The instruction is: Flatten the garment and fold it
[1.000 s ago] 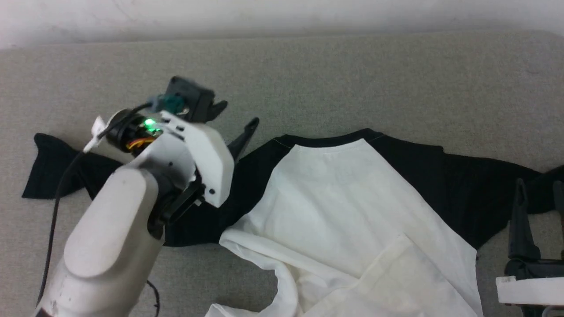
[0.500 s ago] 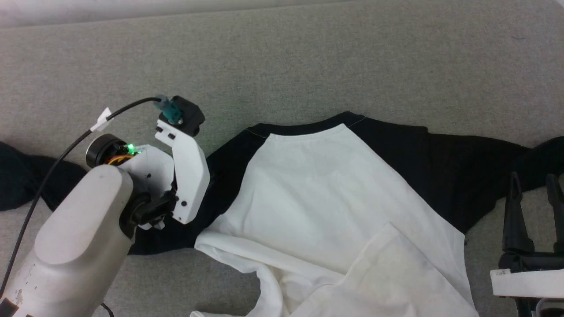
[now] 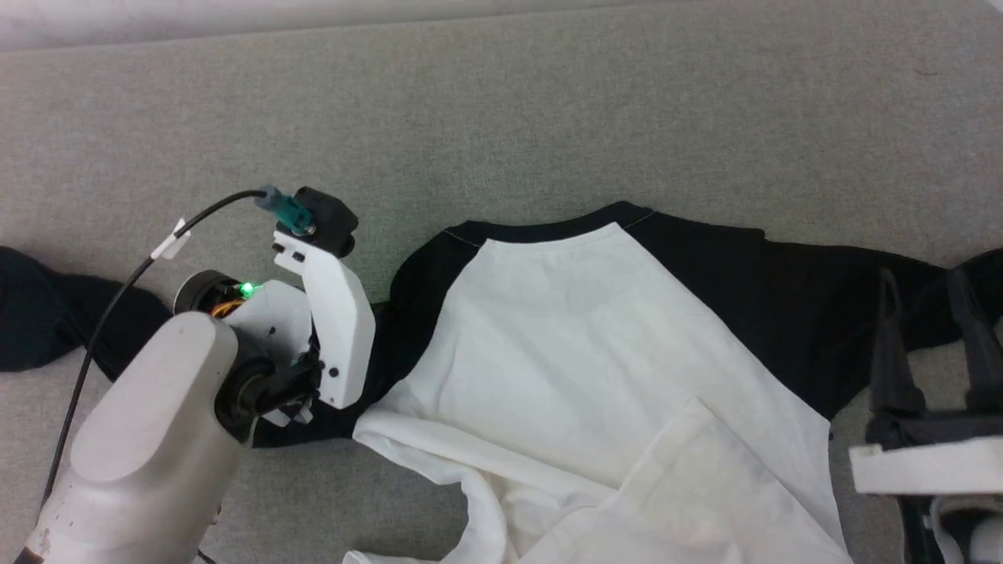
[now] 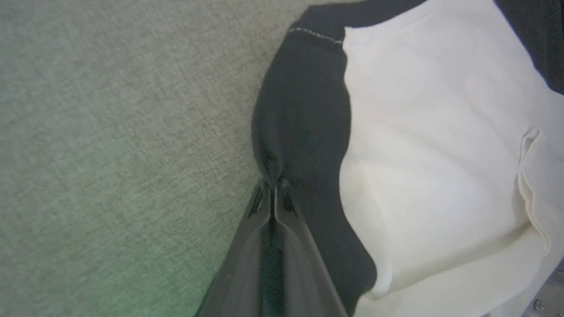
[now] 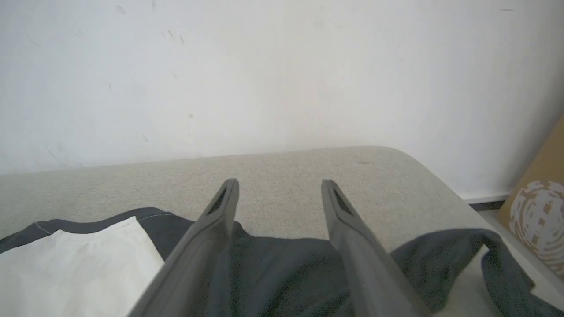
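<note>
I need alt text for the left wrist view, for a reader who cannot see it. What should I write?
The left gripper, shut, pinches the black sleeve of a shirt that lies on a grey surface. The white body of the shirt spreads to the right of the sleeve.

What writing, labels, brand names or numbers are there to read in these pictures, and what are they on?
No readable text anywhere.
cardboard box: a white round pattern, no letters to make out.
small white tag: too small to read.
shirt: no print or label shows.
</note>
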